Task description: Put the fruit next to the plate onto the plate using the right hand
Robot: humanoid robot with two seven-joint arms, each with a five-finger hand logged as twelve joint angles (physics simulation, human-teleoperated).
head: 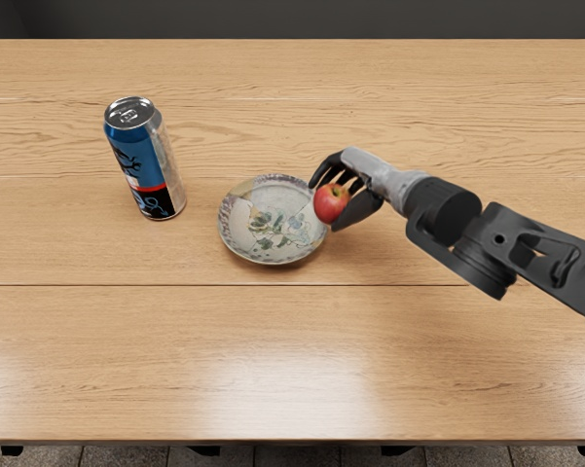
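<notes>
- Apple (330,202) is sitting in my right hand (348,190), with the fingers curling closed around it, just at the right rim of the plate (236,233).
- I am judging it as not yet resting on the dish (whether it is clearing the rim, I cannot tell).
- I am aiming to carry it leftward over the plate's middle and lower it before loosening my grip, so it is not rolling off toward the can (145,158).

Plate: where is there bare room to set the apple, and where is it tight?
The plate holds nothing: its whole inside is free. The table is bare between it and the soda can and across the near side. Crowded only at the plate's right rim, where the right hand grips the apple.
</notes>
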